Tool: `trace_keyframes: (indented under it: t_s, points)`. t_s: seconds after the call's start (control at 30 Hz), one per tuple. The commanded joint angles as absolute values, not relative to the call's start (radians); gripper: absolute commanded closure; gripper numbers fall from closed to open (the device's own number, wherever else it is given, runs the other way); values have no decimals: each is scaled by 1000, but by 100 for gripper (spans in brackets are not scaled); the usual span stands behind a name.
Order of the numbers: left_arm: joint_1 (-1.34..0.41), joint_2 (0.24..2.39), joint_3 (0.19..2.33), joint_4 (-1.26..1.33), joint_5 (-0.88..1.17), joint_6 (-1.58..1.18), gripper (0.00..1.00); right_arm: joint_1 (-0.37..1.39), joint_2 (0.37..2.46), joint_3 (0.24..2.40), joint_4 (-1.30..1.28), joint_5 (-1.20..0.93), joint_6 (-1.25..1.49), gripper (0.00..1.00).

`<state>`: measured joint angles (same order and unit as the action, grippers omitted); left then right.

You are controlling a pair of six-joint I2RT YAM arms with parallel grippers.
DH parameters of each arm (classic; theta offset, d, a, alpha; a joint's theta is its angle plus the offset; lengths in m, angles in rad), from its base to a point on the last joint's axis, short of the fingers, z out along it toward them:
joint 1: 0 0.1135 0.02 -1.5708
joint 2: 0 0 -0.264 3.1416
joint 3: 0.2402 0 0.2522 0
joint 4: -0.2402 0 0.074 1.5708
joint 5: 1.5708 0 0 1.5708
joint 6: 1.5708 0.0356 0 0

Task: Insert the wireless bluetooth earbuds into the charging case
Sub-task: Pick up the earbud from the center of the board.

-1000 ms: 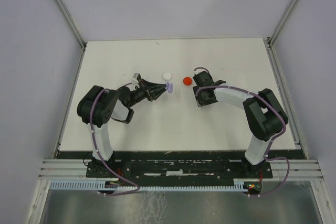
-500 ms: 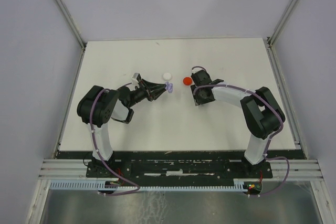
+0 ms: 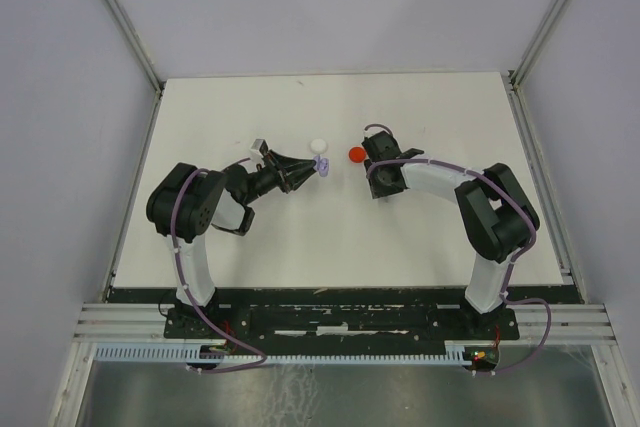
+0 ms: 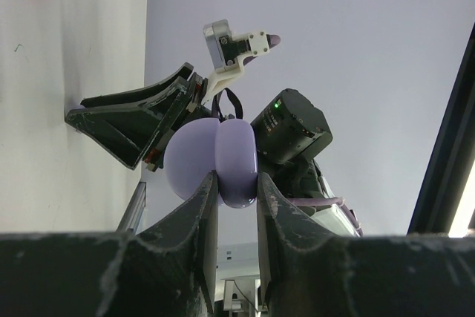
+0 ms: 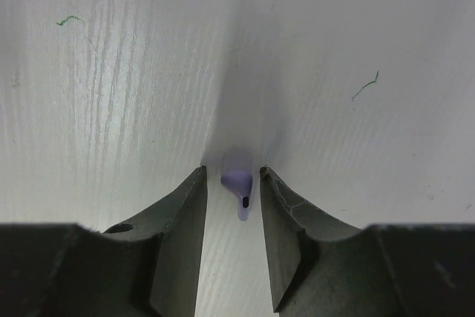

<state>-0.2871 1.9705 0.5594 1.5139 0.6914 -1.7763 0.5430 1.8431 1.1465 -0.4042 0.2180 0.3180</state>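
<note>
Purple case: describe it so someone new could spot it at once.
On the white table, find the left hand near the middle. The purple case is the rounded shell pinched between its fingertips. The neighbouring white disc and red disc lie loose, and neither is purple.

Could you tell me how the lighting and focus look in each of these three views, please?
Top external: even, diffuse light, faint shadows, though the red disc is tiny. Left wrist: the purple charging case is crisp, the left fingers dark; glare at the lower right edge. Right wrist: soft shadow on the table around the pale purple earbud; right fingers dark.
</note>
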Motion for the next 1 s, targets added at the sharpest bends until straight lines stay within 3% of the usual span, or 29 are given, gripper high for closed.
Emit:
trace_keyframes:
  t_s: [0.0,0.53,0.97]
  points:
    - [-280,1975,560,1661,715,-1784,97,542,1848,1183,-406,232,334,58]
    - [-279,1966,547,1661,713,-1779,97,530,1823,1178,-395,233,331,77]
    - [-346,1985,574,1641,672,-1782,97,530,1444,981,-31,151,281,82]
